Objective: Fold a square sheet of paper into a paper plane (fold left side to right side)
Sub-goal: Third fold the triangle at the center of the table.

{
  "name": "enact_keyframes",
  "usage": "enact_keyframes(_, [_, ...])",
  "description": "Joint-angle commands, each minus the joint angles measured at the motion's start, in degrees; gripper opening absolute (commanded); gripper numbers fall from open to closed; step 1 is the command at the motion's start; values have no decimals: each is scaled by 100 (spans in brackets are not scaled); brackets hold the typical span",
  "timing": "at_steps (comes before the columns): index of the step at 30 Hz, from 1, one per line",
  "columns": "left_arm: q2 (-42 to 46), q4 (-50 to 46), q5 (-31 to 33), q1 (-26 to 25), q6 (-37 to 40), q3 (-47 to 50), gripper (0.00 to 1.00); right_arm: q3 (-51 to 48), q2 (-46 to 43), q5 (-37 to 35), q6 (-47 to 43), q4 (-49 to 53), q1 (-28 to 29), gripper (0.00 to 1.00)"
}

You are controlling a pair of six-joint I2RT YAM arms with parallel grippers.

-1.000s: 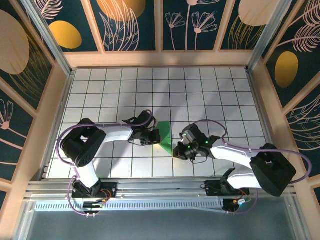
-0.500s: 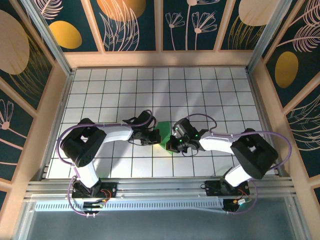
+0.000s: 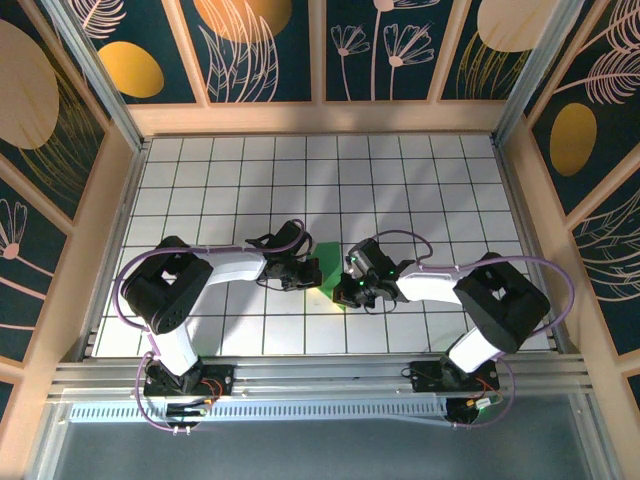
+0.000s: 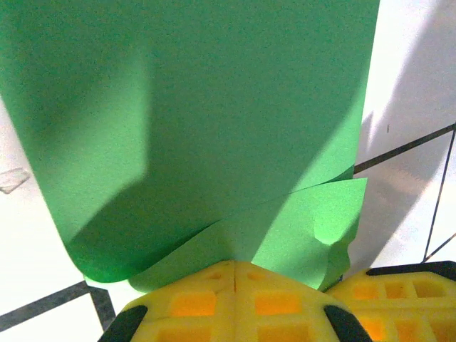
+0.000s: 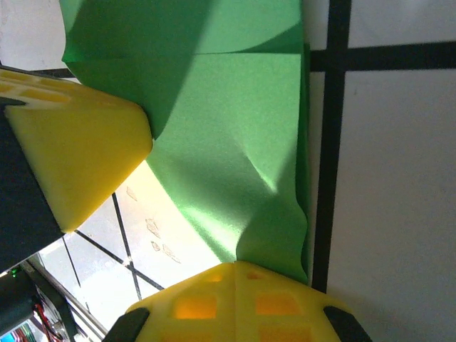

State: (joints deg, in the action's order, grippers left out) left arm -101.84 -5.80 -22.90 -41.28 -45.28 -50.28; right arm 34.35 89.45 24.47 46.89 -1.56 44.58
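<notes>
White-and-black left arm (image 3: 232,266) and right arm (image 3: 432,286), purple cables (image 3: 121,290), yellow gridded pads (image 4: 214,303) on the jaws.

The right arm (image 3: 440,285) now bends in more tightly. Its elbow sits nearer the middle of the surface (image 3: 200,180), where a second ago it stuck far out to the right. The right hand (image 3: 347,290) is a little farther left and farther from the arm bases, and now lies over the right edge of the green paper (image 3: 328,262). Less green shows. The long pointed strip seen earlier is now a short patch beside the left hand (image 3: 308,272), its near tip still showing just past the right hand's fingers. Most of this shift comes in the first half second.
</notes>
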Motion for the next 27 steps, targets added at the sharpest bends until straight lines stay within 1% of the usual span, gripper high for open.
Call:
enact_keyframes(1, [-161, -394, 426, 6, 63, 19, 0, -251, 214, -144, -31, 300, -27, 0])
enact_keyframes(5, [74, -302, 426, 6, 59, -17, 3, -340, 197, -201, -65, 416, -46, 0])
enact_keyframes(8, [502, -88, 402, 6, 35, 52, 5, -375, 172, -244, -106, 477, -80, 0])
enact_keyframes(11, [842, 129, 243, 6, -29, 213, 6, -355, 160, -335, -145, 603, -107, 0])
enact_keyframes(16, [1172, 727, -195, -45, -391, 723, 3, -321, 144, -461, -136, 741, -107, 0])
enact_keyframes(20, [1131, 1262, -502, -121, -708, 1021, 1, -306, 153, -474, -127, 761, -107, 0])
enact_keyframes(27, [696, 1505, -559, -249, -891, 894, 0, -245, 181, -534, -128, 858, -107, 0])
